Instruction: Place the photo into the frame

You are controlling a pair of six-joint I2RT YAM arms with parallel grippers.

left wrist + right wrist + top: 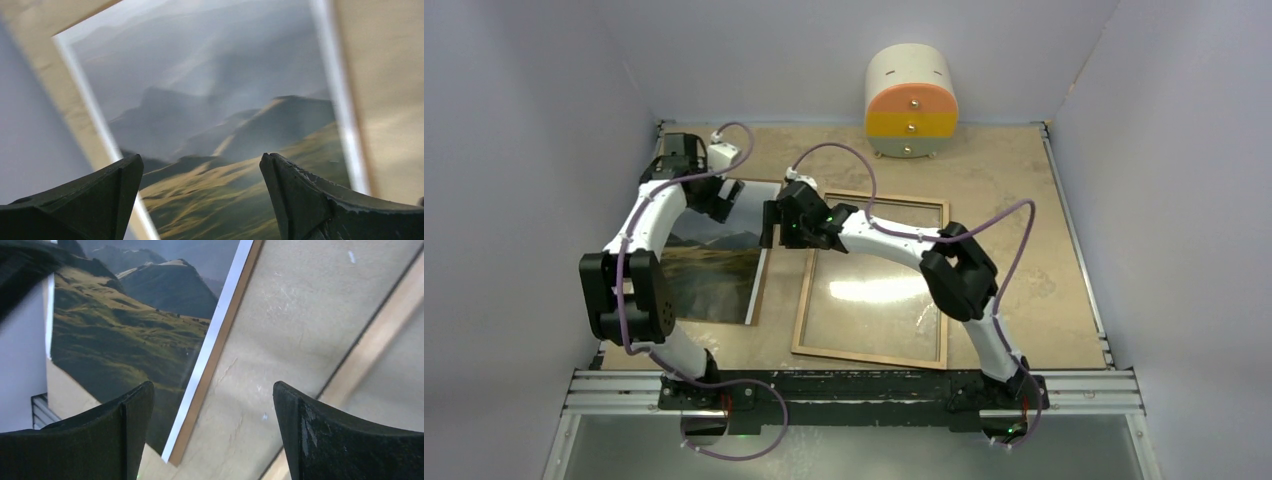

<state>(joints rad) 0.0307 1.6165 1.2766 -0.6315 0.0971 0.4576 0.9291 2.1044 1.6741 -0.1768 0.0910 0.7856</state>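
The photo (709, 275), a mountain landscape with a thin white border, lies picture-up at the left on a brown backing board (761, 280). The frame (869, 357) lies to its right, light wood side up, with glass in it. My left gripper (722, 205) is open and empty above the photo's far end; the left wrist view shows the photo (215, 115) between the open fingers (295, 195). My right gripper (774, 225) is open and empty over the photo's right edge. The right wrist view shows the photo (125, 325), the board's edge (220, 350) and a frame rail (380, 335).
A small round cabinet (911, 100) with orange and yellow drawers stands at the back of the table. Grey walls close in the left, back and right sides. A bare strip of tabletop (290, 315) runs between the board and the frame.
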